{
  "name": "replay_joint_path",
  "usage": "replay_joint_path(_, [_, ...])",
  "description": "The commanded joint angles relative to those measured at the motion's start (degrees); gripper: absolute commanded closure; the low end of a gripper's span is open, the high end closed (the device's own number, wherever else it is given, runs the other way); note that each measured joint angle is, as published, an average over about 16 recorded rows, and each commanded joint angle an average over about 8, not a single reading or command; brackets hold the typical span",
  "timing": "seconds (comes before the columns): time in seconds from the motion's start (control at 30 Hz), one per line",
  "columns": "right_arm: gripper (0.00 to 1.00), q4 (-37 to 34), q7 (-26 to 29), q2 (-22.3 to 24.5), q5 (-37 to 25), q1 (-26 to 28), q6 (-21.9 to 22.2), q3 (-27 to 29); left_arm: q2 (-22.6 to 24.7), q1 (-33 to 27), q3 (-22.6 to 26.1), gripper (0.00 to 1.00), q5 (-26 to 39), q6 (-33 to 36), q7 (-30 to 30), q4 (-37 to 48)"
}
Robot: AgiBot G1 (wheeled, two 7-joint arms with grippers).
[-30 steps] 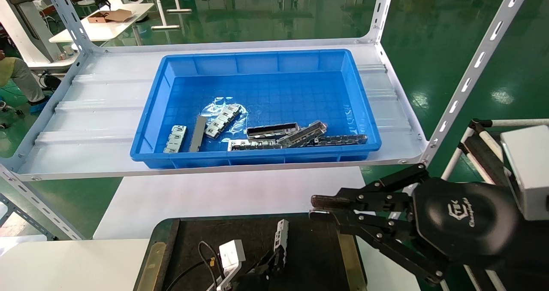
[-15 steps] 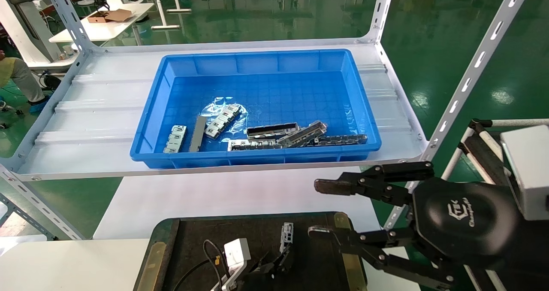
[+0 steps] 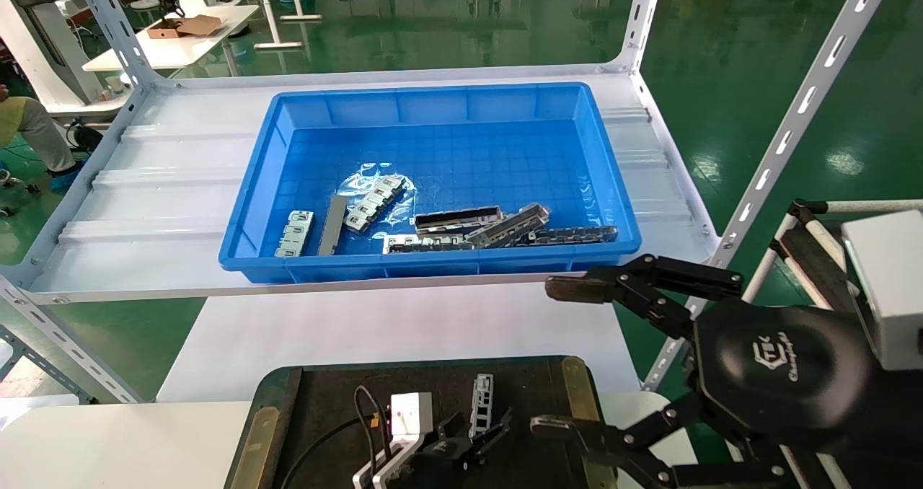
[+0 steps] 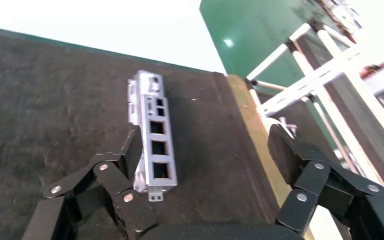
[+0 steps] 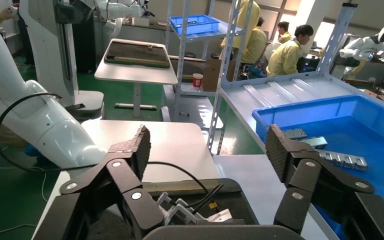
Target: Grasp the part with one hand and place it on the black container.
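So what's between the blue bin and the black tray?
Only bare white tabletop lies between the blue bin and black container, in the head view.

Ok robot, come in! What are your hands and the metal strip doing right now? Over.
Left gripper open over the black container. The part lies on its black surface, clear of the fingers. Right gripper open, off to the container's right. Nothing blocking.

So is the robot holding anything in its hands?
No. The left gripper is open; no finger touches the part, which lies on the black container. The right gripper is open, empty.
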Motion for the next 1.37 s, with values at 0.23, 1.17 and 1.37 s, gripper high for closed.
replay_joint_path(0.23, [0.00, 0.0, 0.0, 0.0, 0.0, 0.0, 0.0, 0.0, -5.4, 0.2, -3.9, 0.00, 1.8, 12.7, 2.9, -2.3])
replay_joint_path(1.17, [0.00, 0.0, 0.0, 0.0, 0.0, 0.0, 0.0, 0.0, -23.7, 2.1, -17.5, 0.00, -7.3, 50.8, 23.2, -7.1])
replay_joint_path(1.37, [0.00, 0.0, 0.0, 0.0, 0.0, 0.0, 0.0, 0.0, -25.3, 2.1, -18.1, 0.00, -8.0, 52.5, 23.4, -7.7])
